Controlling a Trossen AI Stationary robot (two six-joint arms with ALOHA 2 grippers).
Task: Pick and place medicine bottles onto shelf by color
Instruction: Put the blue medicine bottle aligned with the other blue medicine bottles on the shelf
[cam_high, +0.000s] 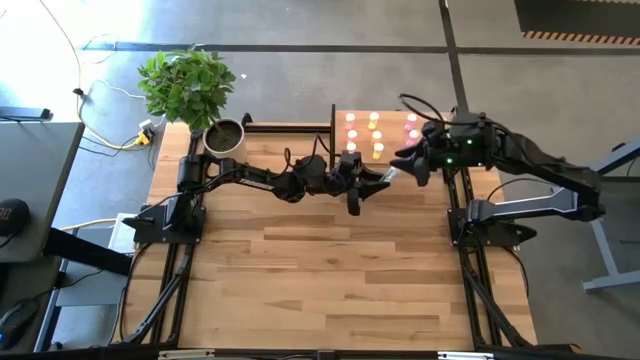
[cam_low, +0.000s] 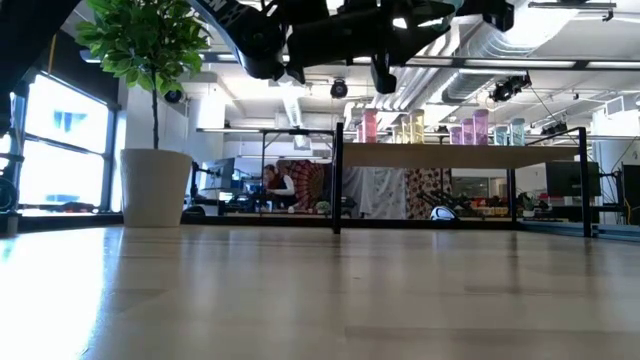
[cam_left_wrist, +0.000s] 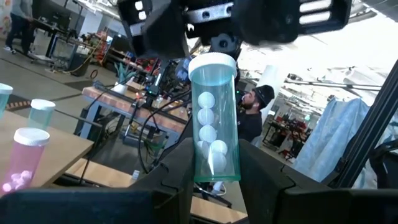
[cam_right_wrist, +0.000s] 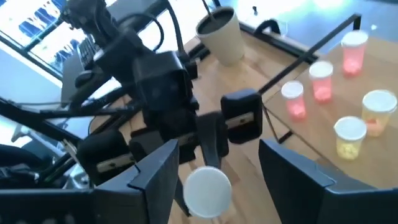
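A clear pale green medicine bottle (cam_left_wrist: 214, 124) with a white cap and white balls inside hangs in the air near the shelf's near edge. My left gripper (cam_left_wrist: 214, 157) is shut on it. My right gripper (cam_right_wrist: 217, 149) is open. Its fingers stand on either side of the bottle's white cap (cam_right_wrist: 206, 190) with a gap on each side. In the high view the two grippers, left (cam_high: 378, 180) and right (cam_high: 408, 165), meet tip to tip. Several pink, orange and yellow bottles stand on the shelf (cam_high: 393, 125). My left gripper pinches the bottle's lower body (cam_left_wrist: 200, 167), near its bottom end, between its two fingers. The fingers come roughly level from the table's left. The bottle sticks out beyond the fingertips with its cap end toward my right gripper. It is clear of table and shelf.
The shelf's black upright panel (cam_high: 333, 130) stands along its left side. Pink bottles (cam_right_wrist: 321, 81), a yellow one (cam_right_wrist: 350, 137) and an orange one (cam_right_wrist: 378, 112) stand close behind the grippers. A potted plant (cam_high: 190, 85) fills the far left corner. Bare striped tabletop (cam_high: 330, 270) lies nearer.
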